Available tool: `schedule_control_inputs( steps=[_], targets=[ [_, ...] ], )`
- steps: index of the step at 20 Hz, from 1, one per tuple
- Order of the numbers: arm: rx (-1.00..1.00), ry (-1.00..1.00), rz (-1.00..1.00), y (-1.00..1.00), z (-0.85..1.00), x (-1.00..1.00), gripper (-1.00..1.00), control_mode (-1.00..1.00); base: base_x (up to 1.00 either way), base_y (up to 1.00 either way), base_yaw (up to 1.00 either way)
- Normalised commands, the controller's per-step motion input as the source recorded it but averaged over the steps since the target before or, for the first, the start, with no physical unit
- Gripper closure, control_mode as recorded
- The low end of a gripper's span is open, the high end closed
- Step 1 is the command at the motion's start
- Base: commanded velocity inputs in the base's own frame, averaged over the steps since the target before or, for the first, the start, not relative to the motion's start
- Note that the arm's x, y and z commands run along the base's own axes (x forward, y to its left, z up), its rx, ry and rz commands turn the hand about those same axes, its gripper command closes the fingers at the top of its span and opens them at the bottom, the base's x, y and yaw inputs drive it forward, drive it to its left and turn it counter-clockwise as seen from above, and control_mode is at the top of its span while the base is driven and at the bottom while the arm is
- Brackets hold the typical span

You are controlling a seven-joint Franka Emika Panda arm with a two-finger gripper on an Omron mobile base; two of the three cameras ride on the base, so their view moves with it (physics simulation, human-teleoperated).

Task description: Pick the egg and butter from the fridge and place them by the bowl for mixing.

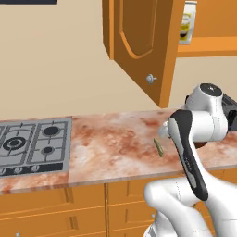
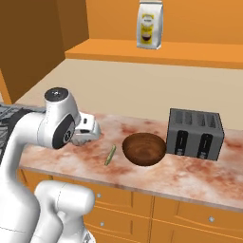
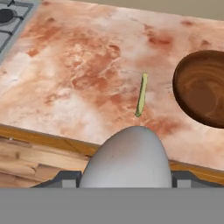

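Your claw (image 3: 126,177) is holding the egg (image 3: 127,157). In the hand view the pale egg sits big and round between the two dark tips, and both show beside it. The egg hangs above the front edge of the tabletop (image 3: 78,74). The brown bowl (image 2: 144,148) sits on the tabletop, off to the right of the egg. The hand view cuts off its right side. A thin green stick (image 3: 141,94) lies flat between the egg and the bowl, touching neither. In the left base view your own arm hides the bowl. A grey toaster (image 2: 195,134) stands just beside the bowl. The stove (image 1: 32,146) is cut off at the left.
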Motion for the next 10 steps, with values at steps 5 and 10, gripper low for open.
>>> schedule_control_inputs(
  steps=[5,10],
  targets=[
    [-0.18,0.02,0.00,0.00,-0.68,0.20,1.00,-1.00,0.00,0.00,0.00],
    [-0.04,-0.01,0.01,0.00,-0.28,0.41,1.00,-1.00,0.00,0.00,0.00]
  ],
)
